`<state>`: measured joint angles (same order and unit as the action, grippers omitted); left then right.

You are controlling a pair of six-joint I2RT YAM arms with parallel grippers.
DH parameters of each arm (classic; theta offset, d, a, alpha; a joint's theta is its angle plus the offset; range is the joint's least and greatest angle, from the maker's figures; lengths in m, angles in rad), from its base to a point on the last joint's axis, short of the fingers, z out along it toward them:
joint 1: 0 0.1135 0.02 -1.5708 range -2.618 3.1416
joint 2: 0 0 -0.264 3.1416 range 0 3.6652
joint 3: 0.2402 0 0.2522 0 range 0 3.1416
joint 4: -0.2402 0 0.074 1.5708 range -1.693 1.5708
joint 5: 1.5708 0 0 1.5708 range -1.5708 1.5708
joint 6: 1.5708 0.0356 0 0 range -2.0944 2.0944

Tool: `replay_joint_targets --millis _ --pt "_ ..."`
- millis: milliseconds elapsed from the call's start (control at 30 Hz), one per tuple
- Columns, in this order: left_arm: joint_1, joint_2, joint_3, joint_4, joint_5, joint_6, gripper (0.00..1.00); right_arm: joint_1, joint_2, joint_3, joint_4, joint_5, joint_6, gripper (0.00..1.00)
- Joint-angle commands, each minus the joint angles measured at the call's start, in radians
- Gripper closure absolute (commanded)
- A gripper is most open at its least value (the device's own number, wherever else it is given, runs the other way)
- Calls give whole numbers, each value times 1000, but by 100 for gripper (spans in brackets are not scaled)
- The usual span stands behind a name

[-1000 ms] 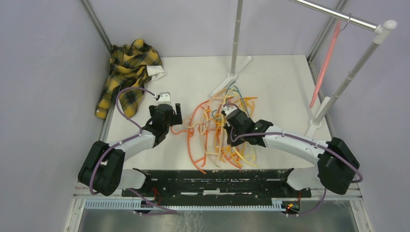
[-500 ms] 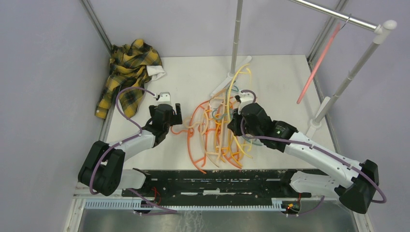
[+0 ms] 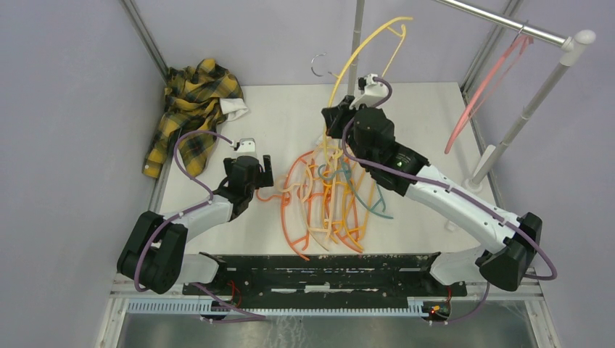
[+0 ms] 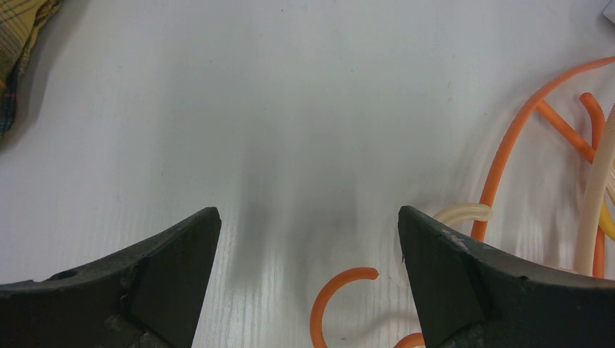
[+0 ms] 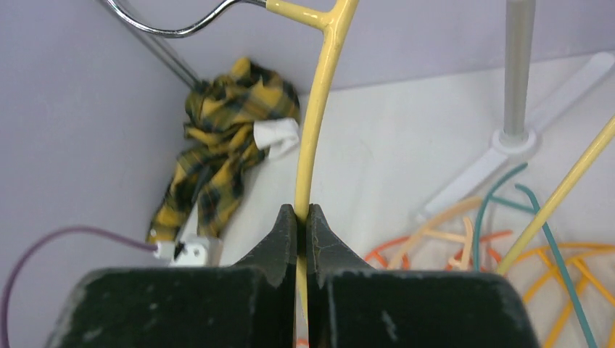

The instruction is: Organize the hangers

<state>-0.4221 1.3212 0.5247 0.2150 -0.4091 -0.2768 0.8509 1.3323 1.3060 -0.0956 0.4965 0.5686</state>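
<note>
A tangled pile of orange, yellow, peach and teal hangers lies mid-table. My right gripper is shut on a yellow hanger and holds it high above the pile, its metal hook pointing left; the right wrist view shows the jaws pinching its yellow arm. A pink hanger hangs from the silver rail at top right. My left gripper is open and empty, low at the pile's left edge, with an orange hook between its fingers.
A yellow-black plaid shirt lies crumpled in the back left corner. The rail's poles and feet stand at the back centre and at the right. Grey walls enclose the table.
My right arm has lifted the yellow hanger out of the pile, up and toward the back. The pink hanger on the rail has swung. The left arm has not moved.
</note>
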Motion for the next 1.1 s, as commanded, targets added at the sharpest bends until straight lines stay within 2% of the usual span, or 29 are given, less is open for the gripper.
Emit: replay_joint_targets --millis 0,267,533,700,1067 --pt "2 -20 25 26 -13 -33 1 -52 35 122 180 71 -4 99" --pt "1 -26 21 27 -15 -35 1 -126 32 156 238 70 56 99" --pt "1 -40 11 29 -13 -37 1 -279 43 166 261 -2 199 99" --pt "1 -35 12 29 -14 -38 1 -336 57 196 275 -42 226 99" --pt "2 -37 12 29 -11 -35 1 -447 92 245 262 -28 286 99"
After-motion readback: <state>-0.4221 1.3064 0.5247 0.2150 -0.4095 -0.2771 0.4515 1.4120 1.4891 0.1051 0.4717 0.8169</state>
